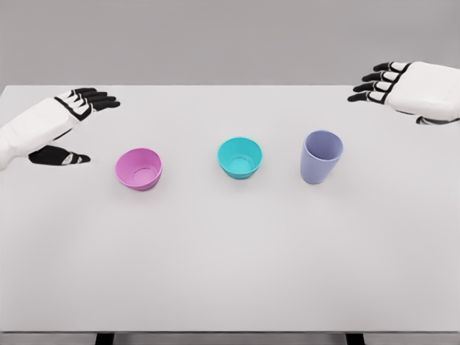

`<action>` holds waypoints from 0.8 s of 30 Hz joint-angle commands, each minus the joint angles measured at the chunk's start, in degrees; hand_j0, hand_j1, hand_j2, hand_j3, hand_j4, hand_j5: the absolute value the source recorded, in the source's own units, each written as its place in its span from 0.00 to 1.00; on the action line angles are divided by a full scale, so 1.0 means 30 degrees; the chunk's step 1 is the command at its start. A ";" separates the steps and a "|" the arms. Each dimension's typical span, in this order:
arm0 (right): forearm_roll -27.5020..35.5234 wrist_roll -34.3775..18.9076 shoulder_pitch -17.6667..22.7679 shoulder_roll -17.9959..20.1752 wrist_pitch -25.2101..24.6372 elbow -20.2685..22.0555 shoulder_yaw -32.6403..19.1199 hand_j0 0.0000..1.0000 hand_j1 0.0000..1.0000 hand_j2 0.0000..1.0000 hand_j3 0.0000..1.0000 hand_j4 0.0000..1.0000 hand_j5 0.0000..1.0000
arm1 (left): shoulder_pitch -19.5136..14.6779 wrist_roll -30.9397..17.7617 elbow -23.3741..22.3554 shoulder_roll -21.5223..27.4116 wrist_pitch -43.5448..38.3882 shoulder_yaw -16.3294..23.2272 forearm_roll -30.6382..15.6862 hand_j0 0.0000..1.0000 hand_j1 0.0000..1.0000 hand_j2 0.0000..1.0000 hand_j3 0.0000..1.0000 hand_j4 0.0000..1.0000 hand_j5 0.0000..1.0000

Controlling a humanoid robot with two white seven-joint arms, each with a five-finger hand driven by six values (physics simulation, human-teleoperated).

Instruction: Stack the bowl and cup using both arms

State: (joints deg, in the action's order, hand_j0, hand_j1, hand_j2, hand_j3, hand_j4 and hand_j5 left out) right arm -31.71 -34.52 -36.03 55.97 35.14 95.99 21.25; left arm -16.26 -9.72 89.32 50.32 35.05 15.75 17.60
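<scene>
Left hand point(68, 115) spread, pink bowl point(139, 169) near; right hand point(402, 86) seemingly spread, cup point(321, 156) apart.

White shells cover each hand point(68, 115) point(402, 85); the segmented fingers look black, apparently white-banded.

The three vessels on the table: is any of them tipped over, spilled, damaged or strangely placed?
Nothing stands out. The pink bowl, the teal bowl and the lavender cup all stand upright, apart from each other, in a row on the white table. No spill or damage shows. The left hand and right hand are open and touch nothing.
</scene>
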 commanded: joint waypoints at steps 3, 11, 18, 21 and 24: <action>0.0578 -0.0159 0.0000 -0.0550 -0.0046 -0.0062 -0.0050 1.00 1.00 1.00 1.00 1.00 1.00 | 0.0088 -0.0012 -0.0212 0.0042 -0.0018 -0.0474 -0.0035 1.00 1.00 1.00 1.00 1.00 1.00; 0.0725 -0.0159 -0.0586 0.0358 -0.0046 0.0055 0.1004 1.00 1.00 1.00 1.00 1.00 1.00 | -0.0146 -0.1795 -0.0242 0.0189 -0.0018 -0.1060 0.0406 1.00 1.00 1.00 1.00 1.00 1.00; 0.0725 -0.0159 -0.0616 0.0299 -0.0046 0.0055 0.1033 1.00 1.00 1.00 1.00 1.00 1.00 | -0.6061 -0.8426 -0.0535 0.3117 -0.0018 0.7549 -0.6068 1.00 1.00 1.00 1.00 1.00 1.00; 0.0696 -0.0159 -0.0616 0.0387 -0.0046 0.0055 0.1004 1.00 1.00 1.00 1.00 1.00 1.00 | -0.8348 -0.8426 -0.0505 0.3441 -0.0018 1.0715 -0.7914 1.00 1.00 1.00 1.00 1.00 1.00; 0.0696 -0.0159 -0.0733 0.0182 -0.0046 0.0055 0.1033 1.00 1.00 1.00 1.00 1.00 1.00 | -0.8730 -0.8426 0.1016 0.3265 -0.0018 1.1040 -0.8414 1.00 1.00 1.00 1.00 1.00 1.00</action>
State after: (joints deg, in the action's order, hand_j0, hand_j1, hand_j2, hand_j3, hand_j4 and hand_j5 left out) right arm -29.77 -35.03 -38.23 56.66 35.14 96.15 24.32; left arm -42.71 -34.46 90.38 59.75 35.16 45.82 -4.98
